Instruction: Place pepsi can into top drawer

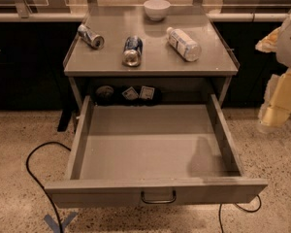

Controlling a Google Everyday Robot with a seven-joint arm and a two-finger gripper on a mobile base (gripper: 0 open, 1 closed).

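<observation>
Wide shallow grey metal drawer: we are seeing it pulled out; a short release is risking a hit on its rim.
Cream-coloured gripper: it is hanging off to the right of the grey cabinet top; it is fully open.
Clear plastic bottle: it is lying on the gripper's side of that top; a low reach is risking a knock.
Small dark blue soda can: it is lying sideways mid-top, ungripped, likely rolling if nudged.
Silver can with blue-red marks: it is lying left, inviting a wrong pick.

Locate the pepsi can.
In the camera view, the pepsi can lies mid-cabinet top, between the silver can and the clear bottle. The end effector hangs at the far right.
</observation>
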